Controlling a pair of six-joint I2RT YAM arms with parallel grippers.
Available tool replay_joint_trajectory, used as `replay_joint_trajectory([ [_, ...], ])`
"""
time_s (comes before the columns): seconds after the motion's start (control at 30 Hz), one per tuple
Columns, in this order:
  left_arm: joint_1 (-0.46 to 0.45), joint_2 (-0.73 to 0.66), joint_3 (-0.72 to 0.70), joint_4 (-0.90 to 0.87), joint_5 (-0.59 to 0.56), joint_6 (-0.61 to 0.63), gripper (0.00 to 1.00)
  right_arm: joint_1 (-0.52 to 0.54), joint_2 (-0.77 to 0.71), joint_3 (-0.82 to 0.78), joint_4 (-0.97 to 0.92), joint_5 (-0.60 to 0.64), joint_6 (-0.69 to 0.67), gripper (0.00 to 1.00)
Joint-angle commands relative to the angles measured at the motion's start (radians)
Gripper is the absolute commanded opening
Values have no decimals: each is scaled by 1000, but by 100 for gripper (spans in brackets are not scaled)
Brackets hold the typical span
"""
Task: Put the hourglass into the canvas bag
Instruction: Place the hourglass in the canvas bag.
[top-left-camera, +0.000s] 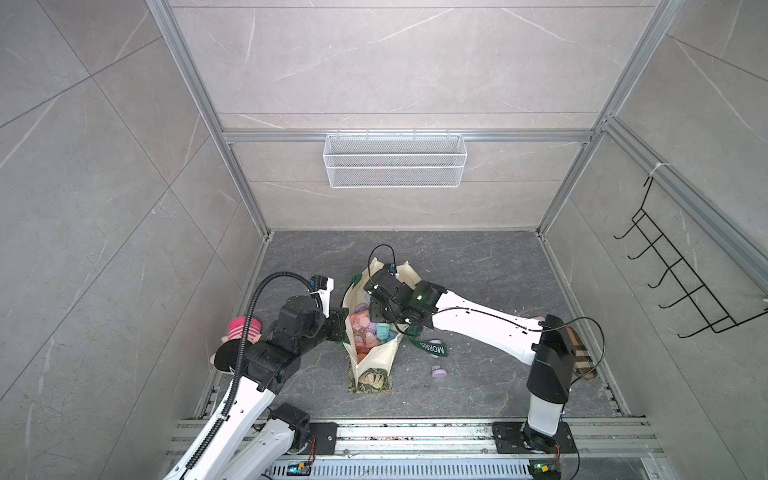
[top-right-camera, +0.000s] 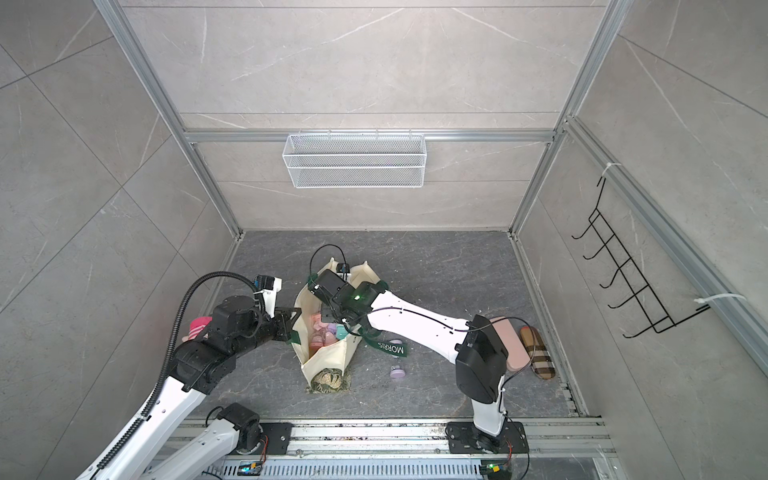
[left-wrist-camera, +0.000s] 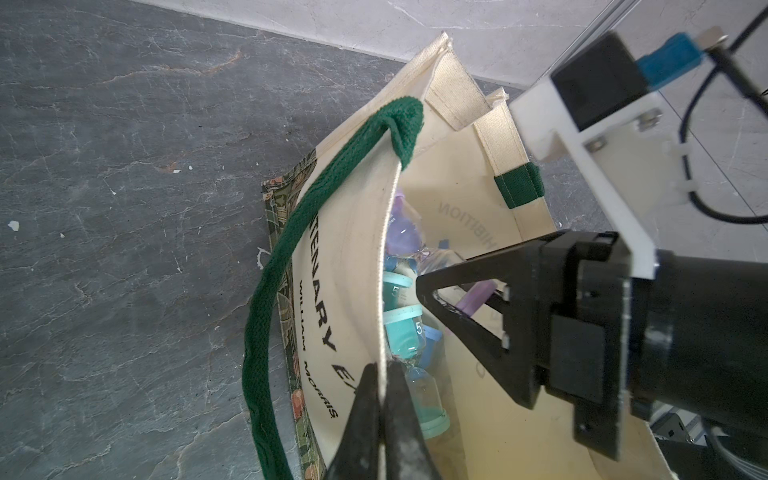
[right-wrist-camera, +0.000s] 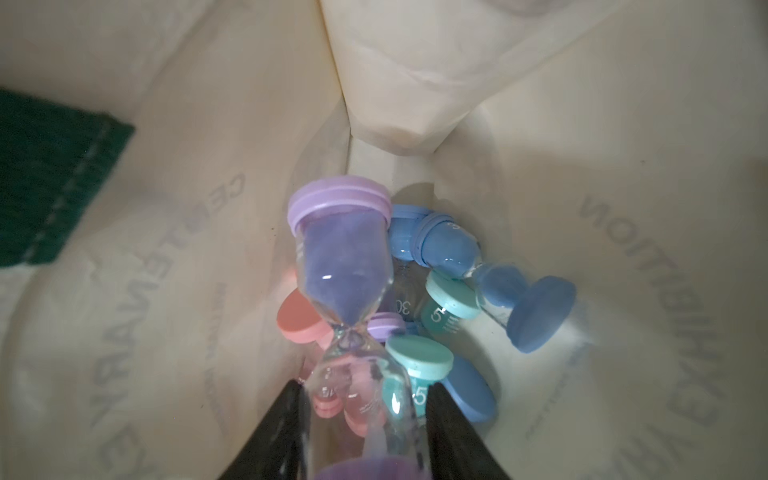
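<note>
Right gripper (right-wrist-camera: 365, 395) pinches the hourglass (right-wrist-camera: 345, 257) inside the bag (right-wrist-camera: 540, 124) (left gripper (left-wrist-camera: 380, 374) clamps the rim (left-wrist-camera: 384, 266)); next, spread jaws to drop it.

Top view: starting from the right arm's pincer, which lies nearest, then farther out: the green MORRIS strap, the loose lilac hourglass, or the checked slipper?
From the right pincer, down inside the cream canvas bag:
1. Dark green "MORRIS" strap, trailing just beside the bag on the right.
2. Lilac plastic hourglass, lying loose a little past the strap.
3. Beige checked slipper, far out to the right side.
</note>
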Motion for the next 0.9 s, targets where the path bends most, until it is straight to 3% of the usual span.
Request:
replay_joint_trajectory([
  [0.0, 0, -29, 17, 101, 15, 8, 0, -8, 31, 56, -28, -12, 2, 1],
  [0.1, 1, -30, 16, 100, 15, 8, 0, -9, 53, 64, -35, -28, 3, 6],
  [0.27, 1, -35, 17, 100, 14, 8, 0, -10, 57, 61, -19, -49, -1, 30],
  [0.4, 1, -36, 17, 99, 14, 8, 0, -10, 53, 62, -17, -53, -3, 42],
  [0.73, 0, -33, 17, 99, 15, 8, 0, -5, -15, 50, -13, -49, -30, 61],
  [0.87, 0, -35, 17, 97, 12, 7, 0, 13, -87, 48, -26, 11, -61, 63],
])
